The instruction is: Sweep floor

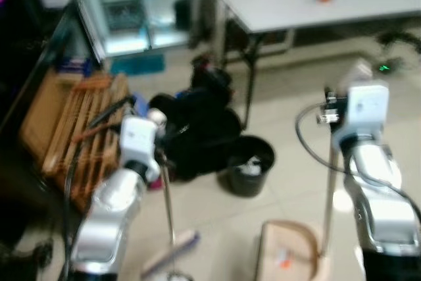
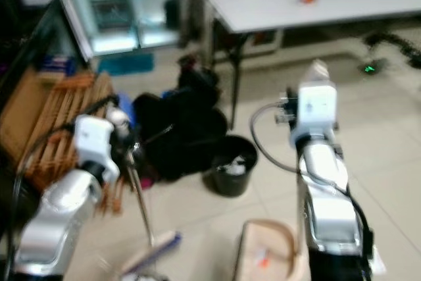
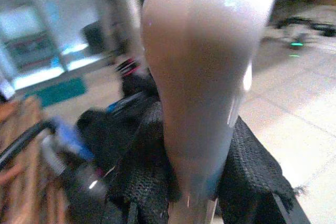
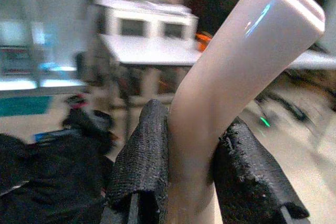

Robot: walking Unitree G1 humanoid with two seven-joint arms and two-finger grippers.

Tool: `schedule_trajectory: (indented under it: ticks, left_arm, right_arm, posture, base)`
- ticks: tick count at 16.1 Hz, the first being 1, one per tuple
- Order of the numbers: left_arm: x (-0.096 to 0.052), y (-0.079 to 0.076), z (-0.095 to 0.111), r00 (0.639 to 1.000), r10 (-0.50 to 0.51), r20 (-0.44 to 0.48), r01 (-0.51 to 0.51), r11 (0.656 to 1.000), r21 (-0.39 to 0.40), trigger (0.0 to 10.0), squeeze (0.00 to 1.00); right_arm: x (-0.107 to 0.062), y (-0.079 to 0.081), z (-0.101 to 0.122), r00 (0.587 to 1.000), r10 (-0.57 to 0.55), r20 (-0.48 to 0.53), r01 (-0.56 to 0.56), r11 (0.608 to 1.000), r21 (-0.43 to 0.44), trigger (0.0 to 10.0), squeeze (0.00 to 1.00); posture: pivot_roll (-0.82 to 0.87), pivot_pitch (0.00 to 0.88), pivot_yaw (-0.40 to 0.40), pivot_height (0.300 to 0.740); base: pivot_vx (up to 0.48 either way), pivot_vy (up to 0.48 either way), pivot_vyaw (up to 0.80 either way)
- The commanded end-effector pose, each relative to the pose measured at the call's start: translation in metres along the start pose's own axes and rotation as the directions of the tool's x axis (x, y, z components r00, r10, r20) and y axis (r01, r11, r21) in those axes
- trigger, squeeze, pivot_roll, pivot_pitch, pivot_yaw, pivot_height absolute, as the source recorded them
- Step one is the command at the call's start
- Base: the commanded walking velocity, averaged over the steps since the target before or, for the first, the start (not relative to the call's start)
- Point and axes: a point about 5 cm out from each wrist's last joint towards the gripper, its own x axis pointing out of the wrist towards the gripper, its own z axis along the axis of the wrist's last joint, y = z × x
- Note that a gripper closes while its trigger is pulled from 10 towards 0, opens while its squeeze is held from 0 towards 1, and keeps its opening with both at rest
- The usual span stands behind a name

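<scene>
My left gripper [image 1: 161,157] is shut on the thin handle of a broom [image 1: 168,205]; the broom's head [image 1: 172,251] rests on the tiled floor near the bottom edge. In the left wrist view the rounded beige handle top [image 3: 202,77] stands between the black fingers [image 3: 142,182]. My right gripper [image 1: 331,106] is shut on the upright pole of a beige dustpan [image 1: 289,255], which sits on the floor at my right with a small orange scrap [image 1: 284,259] in it. The right wrist view shows the bent beige grip [image 4: 231,72] clamped between padded fingers [image 4: 139,166].
A black bin [image 1: 248,164] holding white rubbish stands just ahead, beside a heap of black bags [image 1: 197,129]. To the left lies a slatted wooden rack [image 1: 79,136]. Further back stand a white folding table [image 1: 316,4] and a glass cabinet [image 1: 125,11]. Cables [image 1: 395,44] lie far right.
</scene>
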Motion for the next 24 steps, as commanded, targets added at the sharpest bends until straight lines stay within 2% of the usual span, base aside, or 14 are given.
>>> schedule_trajectory:
  ticks: [1, 6, 7, 8, 10, 12, 15, 19, 24]
  left_arm:
    - [0.002, 0.002, 0.009, 1.0, 0.008, 0.025, -0.008, 1.0, 0.005, 10.0, 0.0]
    - [0.001, 0.0, 0.007, 1.0, 0.023, 0.0, -0.023, 1.0, 0.007, 10.0, 0.0]
    - [0.001, 0.0, 0.007, 1.0, 0.016, 0.006, -0.016, 1.0, 0.012, 10.0, 0.0]
    - [0.001, 0.004, 0.008, 0.998, 0.055, 0.028, -0.056, 0.998, 0.033, 10.0, 0.0]
    - [0.001, 0.005, 0.009, 0.997, 0.063, 0.04, -0.065, 0.997, 0.047, 10.0, 0.0]
    - [-0.001, 0.003, 0.014, 0.996, 0.056, 0.071, -0.059, 0.997, 0.04, 10.0, 0.0]
    - [0.001, 0.002, 0.017, 0.995, 0.049, 0.087, -0.053, 0.998, 0.042, 10.0, 0.0]
    - [0.011, -0.004, 0.021, 0.994, 0.01, 0.107, -0.014, 0.999, 0.035, 10.0, 0.0]
    - [0.007, 0.002, 0.026, 0.987, 0.056, 0.148, -0.063, 0.997, 0.038, 10.0, 0.0]
  right_arm:
    - [-0.001, -0.001, 0.009, 1.0, -0.016, 0.016, 0.016, 1.0, -0.004, 10.0, 0.0]
    - [-0.007, 0.001, 0.01, 1.0, 0.007, 0.009, -0.007, 1.0, -0.001, 10.0, 0.0]
    - [-0.007, 0.003, 0.013, 0.999, 0.024, 0.022, -0.024, 1.0, -0.011, 10.0, 0.0]
    - [-0.008, 0.005, 0.015, 0.999, 0.036, 0.033, -0.035, 0.999, -0.028, 10.0, 0.0]
    - [-0.008, 0.005, 0.016, 0.999, 0.029, 0.041, -0.028, 1.0, -0.012, 10.0, 0.0]
    - [-0.01, 0.001, 0.015, 0.998, -0.03, 0.05, 0.028, 0.999, 0.035, 10.0, 0.0]
    - [-0.012, -0.001, 0.015, 0.998, -0.043, 0.052, 0.042, 0.999, 0.034, 10.0, 0.0]
    - [-0.018, -0.01, 0.012, 0.994, -0.105, 0.042, 0.103, 0.994, 0.048, 10.0, 0.0]
    - [-0.014, -0.006, 0.012, 0.993, -0.108, 0.04, 0.105, 0.992, 0.075, 10.0, 0.0]
  posture:
    - [-0.04, 0.0, 0.024, 0.74]
    - [-0.04, 0.0, 0.015, 0.74]
    - [-0.05, 0.0, 0.012, 0.74]
    - [-0.05, 0.0, 0.006, 0.74]
    - [-0.04, 0.001, -0.001, 0.74]
    - [-0.04, 0.002, -0.003, 0.74]
    - [-0.05, 0.0, 0.018, 0.74]
    - [-0.07, 0.0, 0.045, 0.74]
    - [-0.05, 0.0, 0.031, 0.74]
  base:
    - [0.0, 0.0, -0.8]
    - [0.0, 0.0, -0.8]
    - [0.0, 0.0, -0.8]
    - [0.0, 0.0, -0.8]
    - [0.0, 0.0, -0.8]
    - [0.0, 0.0, -0.8]
    - [0.0, 0.0, -0.8]
    - [0.0, 0.0, -0.8]
    - [0.0, 0.0, -0.8]
